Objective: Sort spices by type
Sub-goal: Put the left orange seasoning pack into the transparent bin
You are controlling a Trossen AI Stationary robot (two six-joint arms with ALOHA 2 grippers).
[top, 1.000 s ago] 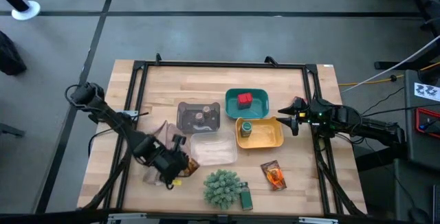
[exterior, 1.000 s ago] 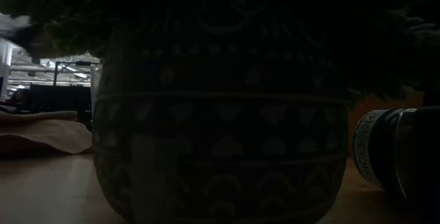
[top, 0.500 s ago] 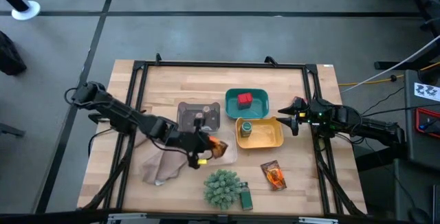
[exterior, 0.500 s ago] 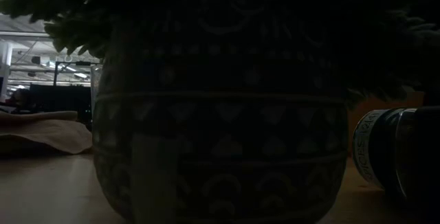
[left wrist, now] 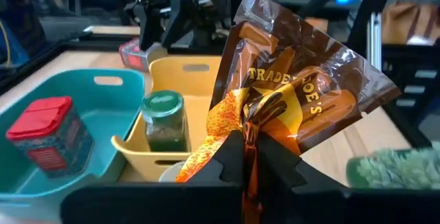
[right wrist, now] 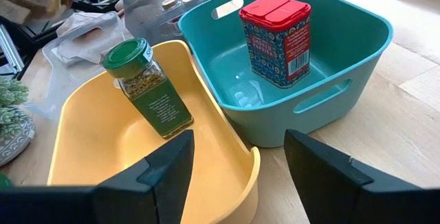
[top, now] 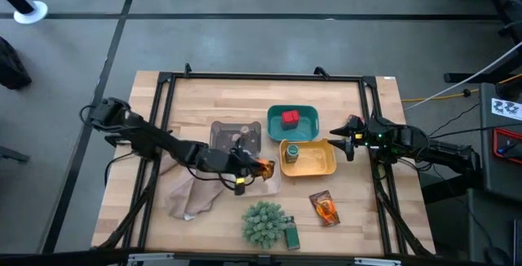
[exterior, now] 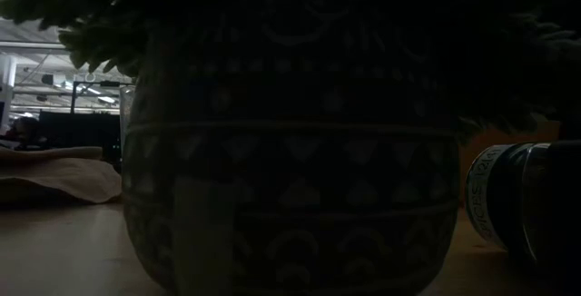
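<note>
My left gripper [top: 247, 170] is shut on one shiny orange sachet [left wrist: 295, 80], which it carries over the clear tray [top: 265, 186]. The other sachet [top: 325, 207] lies flat on the table toward the near right. One red tub [right wrist: 275, 38] stands in the teal tray [top: 310, 113]. A green jar [right wrist: 148, 86] stands in the yellow tray [top: 322, 161], and another green jar [top: 292, 237] lies beside the plant. Two tiny jars [top: 238, 139] sit in the grey tray [top: 220, 135]. My right gripper [right wrist: 238, 141] waits open at the yellow tray's right end. A second red tub lies on the table beside my right gripper. My left gripper pinches the sachet between its two fingers [left wrist: 230, 159] at a crumpled spot near one edge [left wrist: 251, 124]. It reaches in roughly level from the table's left. The sachet is lifted clear and sticks out past the fingertips.
A beige cloth [top: 186, 194] lies crumpled toward the near left. The spiky green plant ball [top: 263, 223] in its patterned pot [exterior: 290, 151] stands at the near edge and blocks most of the low view. A black frame runs around the table.
My left gripper has travelled from the cloth at the near left toward the right and slightly toward the far edge, carrying the sachet lifted over the clear tray. It moved fast at first and only a little in the last half second. The right arm kept still.
</note>
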